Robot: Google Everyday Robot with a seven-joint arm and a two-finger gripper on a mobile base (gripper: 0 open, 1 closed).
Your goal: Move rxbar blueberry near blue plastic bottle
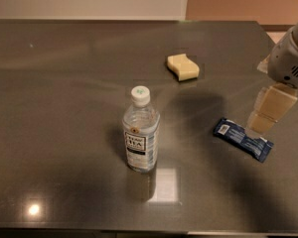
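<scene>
The rxbar blueberry [243, 139] is a flat dark blue wrapper with a white panel, lying on the dark table [64, 83] at the right. The blue plastic bottle [140, 131] stands upright near the table's middle, with a white cap and a black-and-white label. It is well left of the bar. My gripper [261, 125] comes in from the right edge, hanging just above the bar's right half. Its cream tip points down at the wrapper. I see nothing held in it.
A pale yellow wavy sponge [183, 66] lies behind the bottle and the bar, toward the back. The table's right edge runs close behind the arm [290, 58]. The front edge is just below the bottle.
</scene>
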